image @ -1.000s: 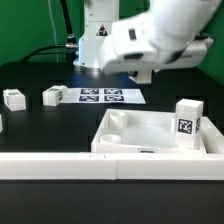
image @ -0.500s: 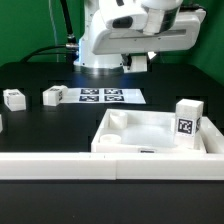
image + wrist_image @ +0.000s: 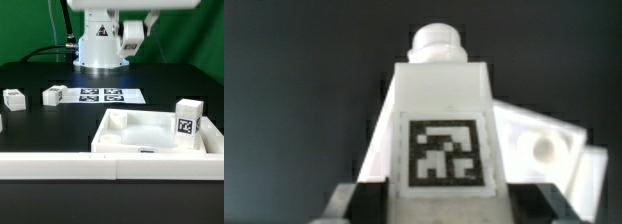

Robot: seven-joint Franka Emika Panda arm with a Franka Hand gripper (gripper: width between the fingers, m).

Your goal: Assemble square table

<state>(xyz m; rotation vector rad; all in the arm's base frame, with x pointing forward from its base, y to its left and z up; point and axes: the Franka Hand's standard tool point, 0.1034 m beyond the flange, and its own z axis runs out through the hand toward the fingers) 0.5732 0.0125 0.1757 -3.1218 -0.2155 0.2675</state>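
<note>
Wrist view shows us the gripper (image 3: 441, 203) clenched on a tagged leg (image 3: 441, 110), its round peg end pointing away from the camera, with the square tabletop (image 3: 553, 150) behind. In the exterior view we see the tabletop beside the long rail (image 3: 50, 165), a second leg (image 3: 187, 120) standing at its corner on the exterior view's right, and two loose legs (image 3: 14, 98) (image 3: 52, 96) near the marker board (image 3: 103, 96).

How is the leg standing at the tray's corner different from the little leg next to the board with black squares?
The corner leg stands upright at the square table top's right corner in the exterior view. The loose leg sits on the black table beside the marker board. The corner leg shows a clear tag and looks bigger, while the loose leg shows only a small dark patch. Both are white, blocky legs.
</note>
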